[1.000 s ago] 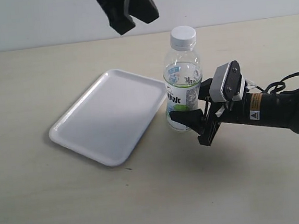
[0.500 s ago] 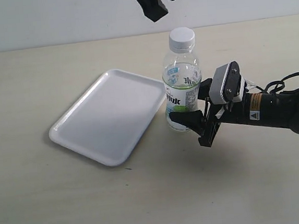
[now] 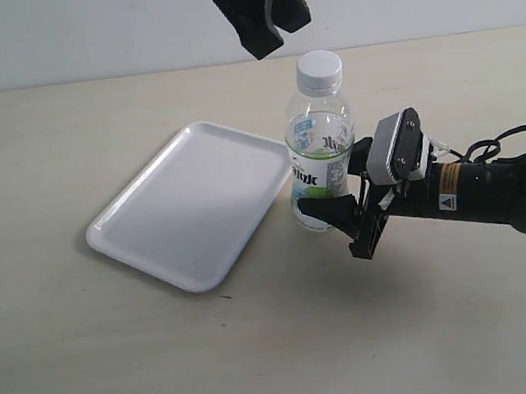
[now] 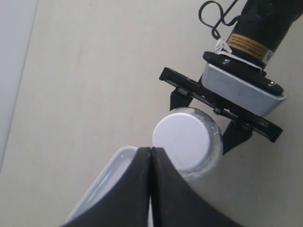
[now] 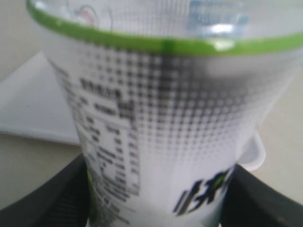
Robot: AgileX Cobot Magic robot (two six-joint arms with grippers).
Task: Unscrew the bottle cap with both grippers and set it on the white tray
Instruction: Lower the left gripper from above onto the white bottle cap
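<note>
My left claw: closed, empty — hanging above the bottle cap.
My right claw: gripping the bottle at its label.
Bottle cap: on the bottle, upright on the surface just beside the white tray.

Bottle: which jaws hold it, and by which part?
The right jaws hold the bottle by its labelled lower body; the left jaws, shut near the cap, hold nothing.

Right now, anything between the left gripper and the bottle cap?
Nothing. In the exterior view the shut left gripper hangs higher than the bottle cap, apart from it, with only open air between them.
</note>
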